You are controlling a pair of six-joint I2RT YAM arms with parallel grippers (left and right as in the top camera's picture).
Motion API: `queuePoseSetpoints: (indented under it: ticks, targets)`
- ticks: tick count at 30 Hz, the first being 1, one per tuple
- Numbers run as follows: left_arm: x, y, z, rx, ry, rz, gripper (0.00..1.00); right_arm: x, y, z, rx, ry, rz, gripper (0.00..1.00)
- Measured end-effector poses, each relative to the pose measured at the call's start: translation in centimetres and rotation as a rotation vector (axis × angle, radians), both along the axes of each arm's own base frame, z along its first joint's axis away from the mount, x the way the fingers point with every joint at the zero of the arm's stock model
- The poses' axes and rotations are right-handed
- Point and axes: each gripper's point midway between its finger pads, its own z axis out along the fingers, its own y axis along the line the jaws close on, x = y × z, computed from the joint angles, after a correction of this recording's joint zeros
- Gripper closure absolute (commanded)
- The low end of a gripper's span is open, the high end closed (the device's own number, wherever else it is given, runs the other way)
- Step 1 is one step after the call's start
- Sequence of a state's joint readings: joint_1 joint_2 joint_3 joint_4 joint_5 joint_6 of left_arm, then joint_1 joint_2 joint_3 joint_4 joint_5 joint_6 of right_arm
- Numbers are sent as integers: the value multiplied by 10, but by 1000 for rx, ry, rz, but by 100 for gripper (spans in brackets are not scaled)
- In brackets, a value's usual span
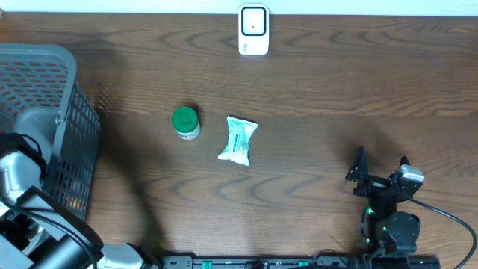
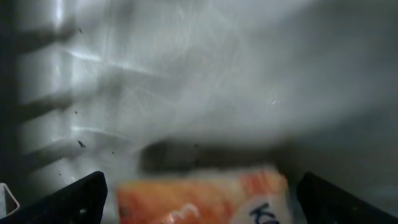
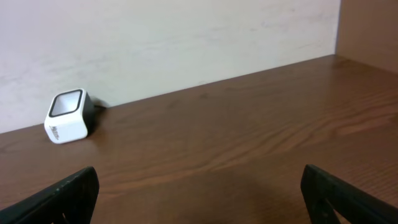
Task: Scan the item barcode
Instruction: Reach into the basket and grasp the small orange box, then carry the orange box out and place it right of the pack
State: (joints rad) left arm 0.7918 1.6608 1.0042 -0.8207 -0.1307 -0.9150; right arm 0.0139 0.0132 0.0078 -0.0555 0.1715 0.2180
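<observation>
The white barcode scanner (image 1: 254, 31) stands at the table's far edge, and is small at the left in the right wrist view (image 3: 67, 116). A green-lidded jar (image 1: 185, 122) and a white-and-teal packet (image 1: 238, 140) lie mid-table. My left gripper (image 2: 202, 208) is down inside the grey basket (image 1: 45, 97), open, its fingers either side of a blurred orange-and-white packet (image 2: 199, 196) without closing on it. My right gripper (image 1: 382, 166) hovers open and empty over bare wood at the front right, far from both items.
The basket's mesh wall (image 1: 82, 149) rises along the left side, and the left arm (image 1: 19, 175) reaches over its front corner. The back wall (image 3: 186, 37) runs behind the scanner. A black cable (image 1: 448, 220) trails from the right gripper's wrist camera.
</observation>
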Motion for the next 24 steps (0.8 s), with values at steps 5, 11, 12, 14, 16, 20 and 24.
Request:
queuePoseSetpoints:
  ticks: [5, 11, 12, 14, 16, 20, 24]
  targets:
    - [9, -2, -2, -17, -46, -7, 2, 0, 0, 0, 0, 0, 0, 1]
    - [11, -9, -3, -56, -63, -8, 0, 0, 0, 0, 0, 0, 0, 1]
    - [11, -10, -3, -58, -66, -9, 7, 0, 0, 0, 0, 0, 0, 1]
    - [12, -9, -3, -56, -69, -22, 19, 0, 0, 0, 0, 0, 0, 1]
    - [17, -5, -3, -42, -85, -53, 26, 0, 0, 0, 0, 0, 0, 1]
    - [23, 0, -1, -33, -95, -148, 35, 0, 0, 0, 0, 0, 0, 1]
    - [37, 13, 24, -5, -115, -219, 35, 0, 0, 0, 0, 0, 0, 1]
